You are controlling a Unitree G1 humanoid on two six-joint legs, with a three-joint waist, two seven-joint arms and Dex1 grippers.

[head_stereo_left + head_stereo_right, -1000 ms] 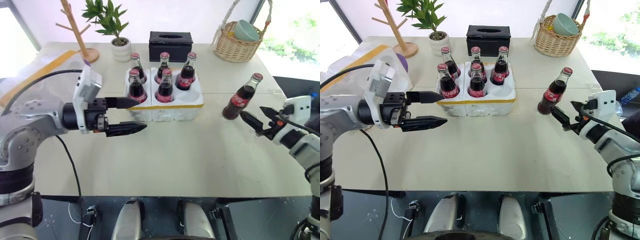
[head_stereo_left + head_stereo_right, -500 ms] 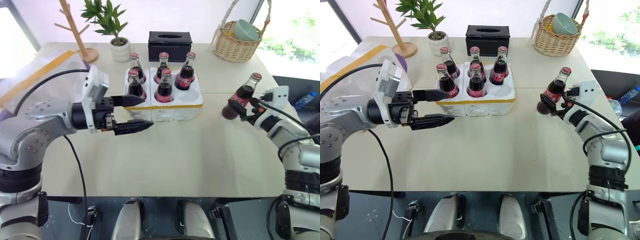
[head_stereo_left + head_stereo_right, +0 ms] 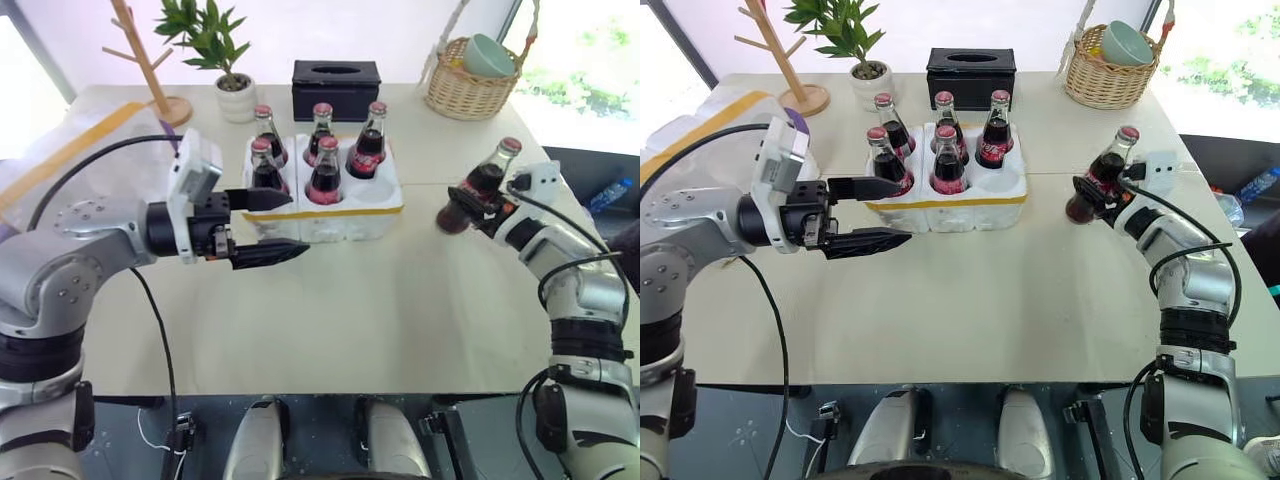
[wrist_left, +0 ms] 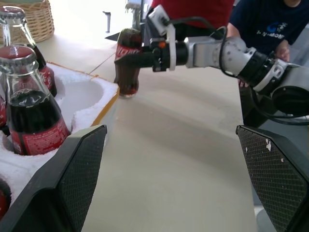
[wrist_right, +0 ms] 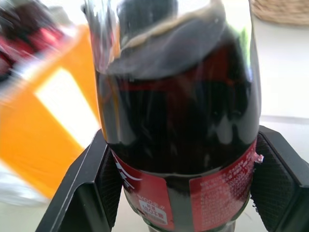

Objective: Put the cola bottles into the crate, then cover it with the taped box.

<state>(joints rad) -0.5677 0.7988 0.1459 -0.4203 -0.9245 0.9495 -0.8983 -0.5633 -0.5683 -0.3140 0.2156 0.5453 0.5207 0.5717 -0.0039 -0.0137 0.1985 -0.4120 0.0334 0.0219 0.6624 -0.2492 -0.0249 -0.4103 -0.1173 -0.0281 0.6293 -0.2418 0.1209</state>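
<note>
Five cola bottles (image 3: 322, 172) stand in the crate (image 3: 350, 213), a white foam tray with a yellow band; its front right well (image 3: 378, 188) is bare. A sixth cola bottle (image 3: 478, 184) leans to the right of the crate, its base at the tabletop. My right gripper (image 3: 1092, 196) is shut on its lower body, and the pads (image 5: 99, 181) press both sides of the label. My left gripper (image 3: 294, 224) hangs open and level at the crate's front left corner, holding nothing. The taped box (image 3: 702, 112) lies at the far left, partly behind my left arm.
A black tissue box (image 3: 335, 88), a potted plant (image 3: 235, 95) and a wooden stand (image 3: 152, 72) line the back of the table. A wicker basket (image 3: 474, 88) with a green bowl sits at the back right. People stand beyond the table (image 4: 270, 29).
My right gripper has reached forward to the loose cola bottle and shut on it. The left gripper has stayed open in the same spot.
</note>
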